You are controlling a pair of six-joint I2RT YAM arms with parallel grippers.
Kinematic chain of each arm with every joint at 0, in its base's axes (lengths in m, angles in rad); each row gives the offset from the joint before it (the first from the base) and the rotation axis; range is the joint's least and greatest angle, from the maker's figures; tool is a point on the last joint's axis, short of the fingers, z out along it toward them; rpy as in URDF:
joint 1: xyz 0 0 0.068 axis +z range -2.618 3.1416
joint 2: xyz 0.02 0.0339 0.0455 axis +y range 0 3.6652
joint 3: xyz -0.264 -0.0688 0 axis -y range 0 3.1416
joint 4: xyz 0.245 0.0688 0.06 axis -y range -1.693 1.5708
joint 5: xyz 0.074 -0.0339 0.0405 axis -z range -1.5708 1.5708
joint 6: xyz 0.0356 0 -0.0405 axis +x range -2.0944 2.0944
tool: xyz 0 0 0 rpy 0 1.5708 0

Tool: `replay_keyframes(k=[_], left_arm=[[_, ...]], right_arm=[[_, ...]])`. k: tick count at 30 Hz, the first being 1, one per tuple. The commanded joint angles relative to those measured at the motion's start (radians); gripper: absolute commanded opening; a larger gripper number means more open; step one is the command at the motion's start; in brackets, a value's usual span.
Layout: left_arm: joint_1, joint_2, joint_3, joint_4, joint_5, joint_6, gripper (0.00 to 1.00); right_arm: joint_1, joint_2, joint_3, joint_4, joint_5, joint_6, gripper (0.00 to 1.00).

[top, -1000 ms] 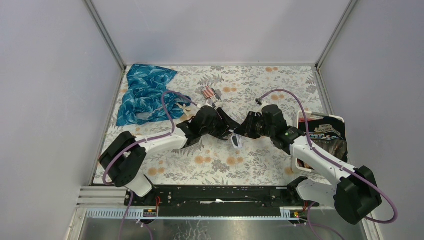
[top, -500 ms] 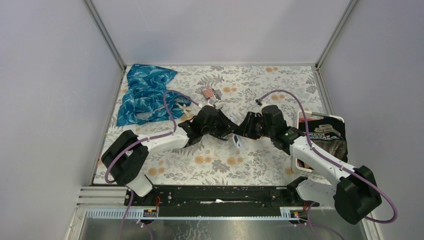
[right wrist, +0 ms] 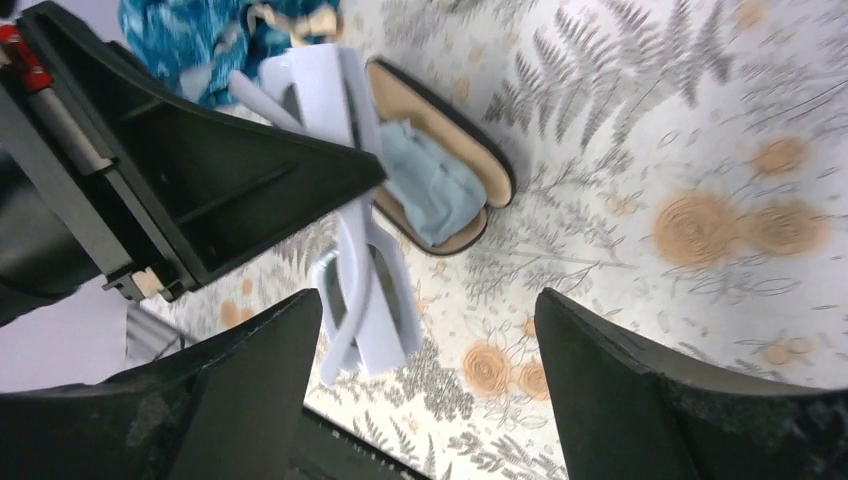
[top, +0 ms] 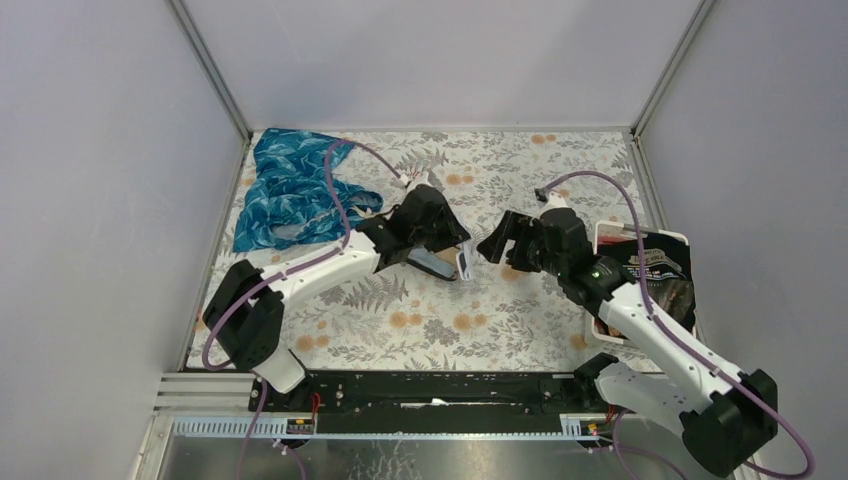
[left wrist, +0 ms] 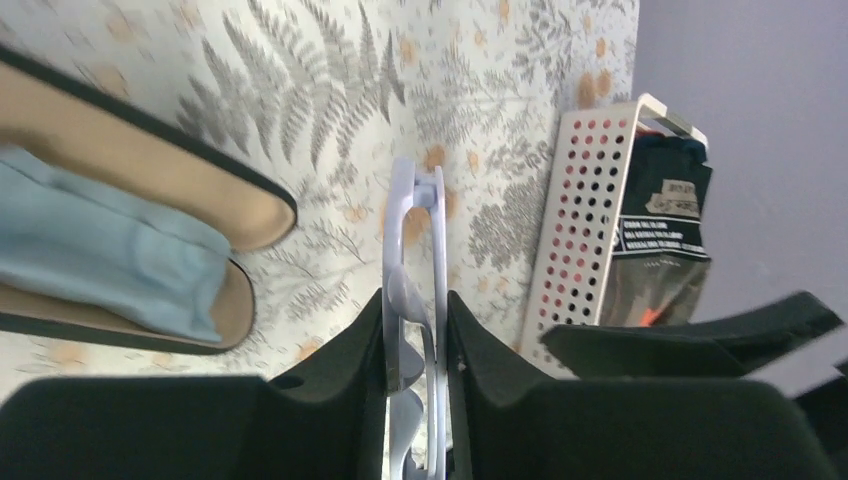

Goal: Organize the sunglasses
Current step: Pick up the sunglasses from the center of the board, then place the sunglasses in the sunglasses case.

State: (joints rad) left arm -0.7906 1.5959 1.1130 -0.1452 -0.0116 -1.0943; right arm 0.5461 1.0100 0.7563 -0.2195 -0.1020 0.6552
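The left gripper [left wrist: 413, 320] is closed on a folded pair of pale, whitish-framed glasses [left wrist: 400, 240]. Its black fingers are pressed against either side of the frame, and the glasses stick out beyond the fingertips. The frame is seen to be smooth, glossy plastic with thick arms.

Just beside the glasses, an open glasses case [left wrist: 170, 180] lies on the bench [left wrist: 330, 90]. It is oval, with a black rim and a tan lining, and a soft light-blue cloth [left wrist: 100, 260] is bunched inside it. The lining and cloth are shown by the wrist views and the top view. From above, the case is seen under the left gripper.

The right gripper [right wrist: 428, 300] is held open, its fingers spread wide and nothing between them. It faces the held glasses and is near them but apart.

The bench is covered with a print of grey ferns and orange roses.

A white perforated basket [left wrist: 585, 200] stands at the right edge and holds dark glossy packets [left wrist: 665, 215]. White lettering is carried on them, but it is too small to be read.

A crumpled blue leaf-print fabric [top: 285, 190] lies at the far left corner.

The brown-lensed sunglasses cannot be made out in any view.
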Motion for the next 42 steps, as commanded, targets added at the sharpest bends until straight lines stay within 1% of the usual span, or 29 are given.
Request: replay_keyframes(k=[1,3,6,9,14,18,21,26,30,36,42], left_arm=[[0.015,-0.004,0.154,-0.199,-0.161,0.34,0.23],[0.015,-0.003,0.205,-0.224,-0.199,0.491,0.27],[0.015,0.011,0.287,-0.285,-0.29,0.673,0.3],[0.011,0.013,0.311,-0.303,-0.365,0.816,0.31],[-0.014,0.027,0.261,-0.256,-0.425,1.01,0.32],[-0.069,0.047,0.167,-0.14,-0.514,1.209,0.33],[-0.089,0.072,0.108,-0.07,-0.512,1.329,0.33],[-0.098,0.123,0.053,0.041,-0.515,1.486,0.32],[-0.103,0.125,0.026,0.104,-0.484,1.564,0.32],[-0.122,0.132,-0.006,0.16,-0.436,1.699,0.39],[-0.124,0.176,-0.042,0.229,-0.415,1.778,0.39]], right_arm=[[-0.02,-0.075,0.059,-0.108,0.211,-0.038,0.86],[-0.032,-0.1,0.055,-0.133,0.264,-0.033,0.86],[-0.049,-0.154,0.03,-0.129,0.288,-0.025,0.87],[-0.058,-0.176,0.021,-0.13,0.304,-0.027,0.88],[-0.066,-0.162,0.013,-0.138,0.294,-0.028,0.88],[-0.069,-0.157,0.001,-0.133,0.28,-0.021,0.88],[-0.071,-0.158,-0.01,-0.134,0.281,-0.021,0.88],[-0.086,-0.156,-0.012,-0.137,0.271,-0.034,0.88],[-0.095,-0.16,0.0,-0.156,0.28,-0.048,0.88],[-0.107,-0.193,-0.011,-0.161,0.3,-0.046,0.89],[-0.112,-0.199,0.015,-0.188,0.32,-0.049,0.89]])
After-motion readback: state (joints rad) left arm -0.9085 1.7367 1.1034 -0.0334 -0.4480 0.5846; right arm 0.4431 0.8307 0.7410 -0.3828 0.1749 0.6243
